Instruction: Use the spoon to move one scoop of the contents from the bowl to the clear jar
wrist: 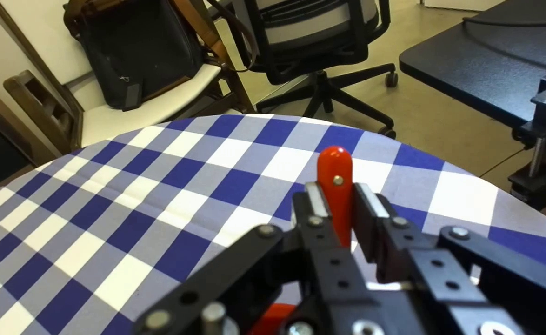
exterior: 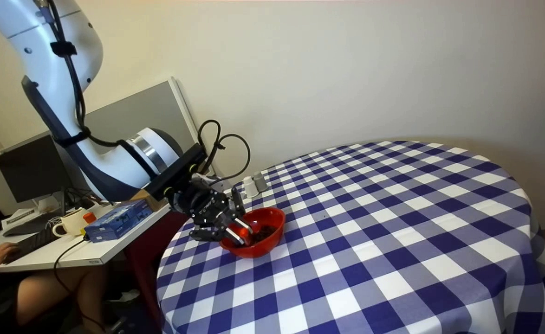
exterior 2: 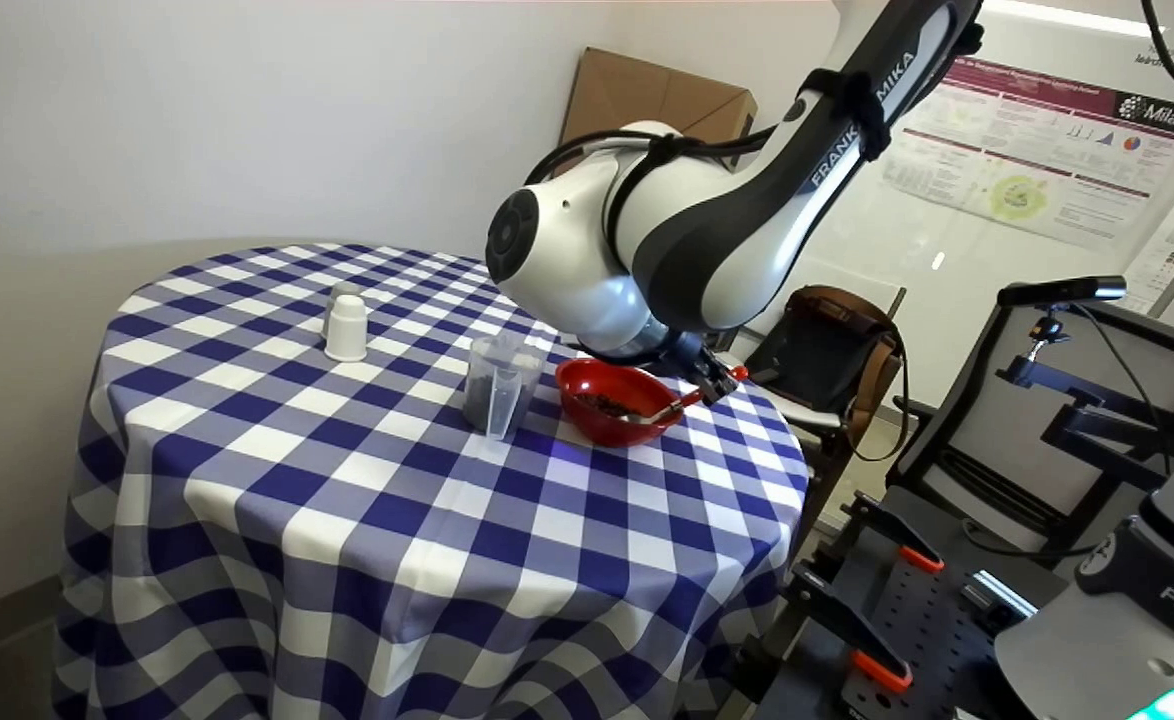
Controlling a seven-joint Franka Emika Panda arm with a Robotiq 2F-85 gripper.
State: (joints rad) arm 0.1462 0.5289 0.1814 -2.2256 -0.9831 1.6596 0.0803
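While the spoon (exterior 2: 688, 399) is clamped by its red-orange handle in the gripper (wrist: 339, 197), w/ the handle end seen poking out beyond in wrist view, its scoop end is seen down inside the bowl (exterior 2: 595, 429), at the edge of the dark contents (exterior 2: 602, 404), in an exterior view. Scooping is prob. the step in hand; whether the scoop end is loaded can't be told. Clear jar (exterior 2: 500, 390) is seen just beside the bowl on the cloth-covered bench (exterior 2: 347, 480); some dark fill can be made out in its lower part. Next move, est.: scoop end to be pushed under contents, levelled & raised clear of the rim, then carried over to jar & tipped. Slow lift req'd, since handle could be twisted in the grip & contents spilled.
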